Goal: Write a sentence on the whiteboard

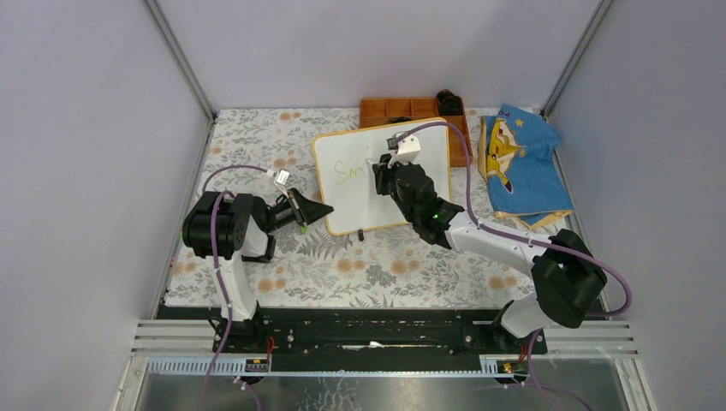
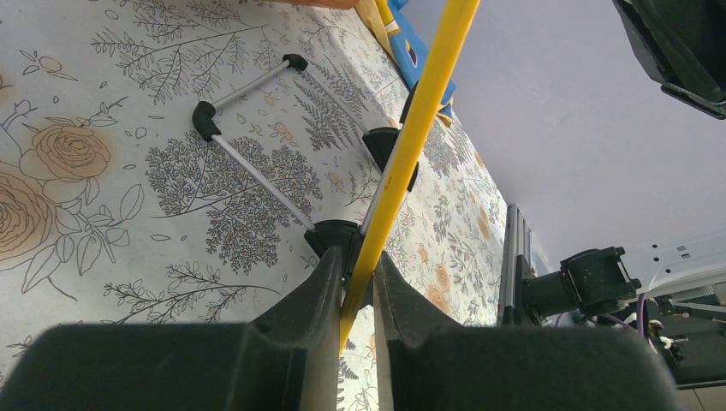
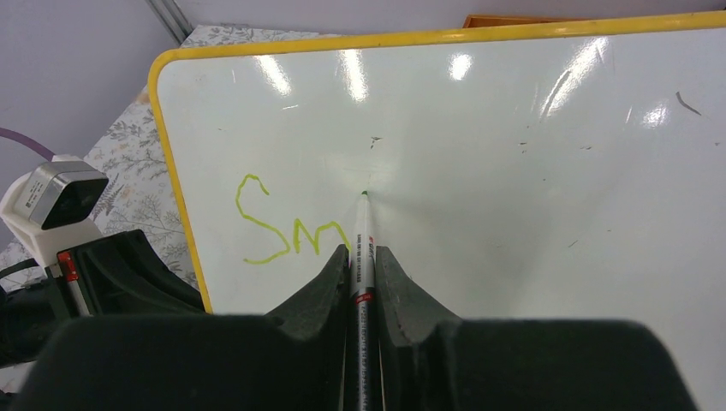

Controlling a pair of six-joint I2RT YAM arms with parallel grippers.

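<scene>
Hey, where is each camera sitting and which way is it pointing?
Top external: above and behind, looking down; left arm, right arm and the whiteboard show.
Left wrist: low, facing along the table; left gripper clamps the board's frame.
Right wrist: facing the board's face; right gripper holds a marker.
Shared: all three show the whiteboard.

Sentence (image 3: 291, 235) stops at "Sm" so far, beside right jaws; marker (image 3: 363, 240) barrel buried between them; whiteboard (image 3: 514, 171) cut off right, bottom.

Orange tray (image 1: 402, 103) behind whiteboard (image 1: 342, 205), blue cloth (image 1: 522, 163) to R; near mat (image 1: 385, 265) open.
</scene>
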